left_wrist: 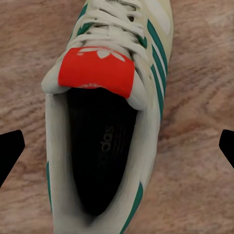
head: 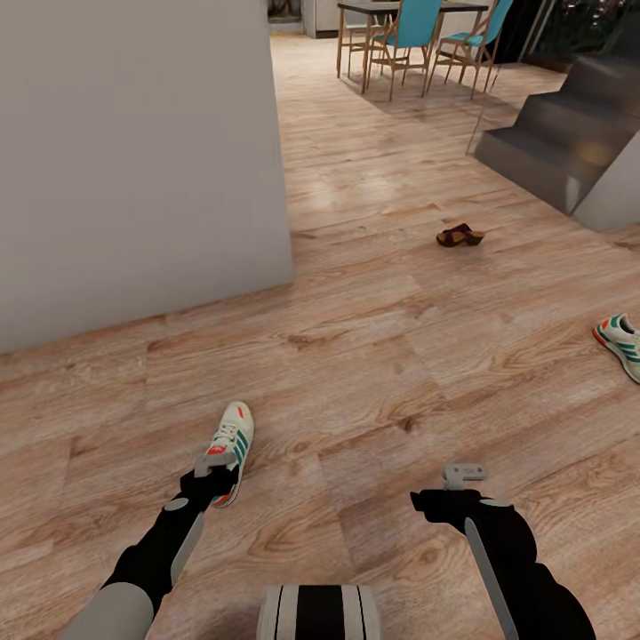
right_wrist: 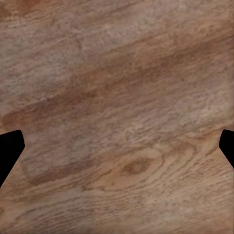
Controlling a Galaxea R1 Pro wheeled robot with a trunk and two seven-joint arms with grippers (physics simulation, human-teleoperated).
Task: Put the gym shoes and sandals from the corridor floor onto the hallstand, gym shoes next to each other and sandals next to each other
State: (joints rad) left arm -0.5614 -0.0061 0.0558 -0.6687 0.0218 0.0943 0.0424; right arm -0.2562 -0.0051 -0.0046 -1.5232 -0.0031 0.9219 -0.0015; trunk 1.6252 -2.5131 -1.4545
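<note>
One gym shoe (head: 233,436), cream with green stripes and a red tongue patch, lies on the corridor floor (head: 373,356) at the near left. My left gripper (head: 216,480) hovers open right over its heel end. In the left wrist view the gym shoe (left_wrist: 105,136) lies between the spread fingertips (left_wrist: 10,148). A second gym shoe (head: 621,343) lies at the right edge. A brown sandal (head: 460,236) rests farther off, toward the stairs. My right gripper (head: 464,477) is open above bare corridor floor (right_wrist: 117,97). The hallstand is out of view.
A pale grey wall (head: 133,151) juts in from the left, its corner close to the shoe. Dark stairs (head: 560,133) rise at the far right. A dining table with teal chairs (head: 413,36) stands at the back.
</note>
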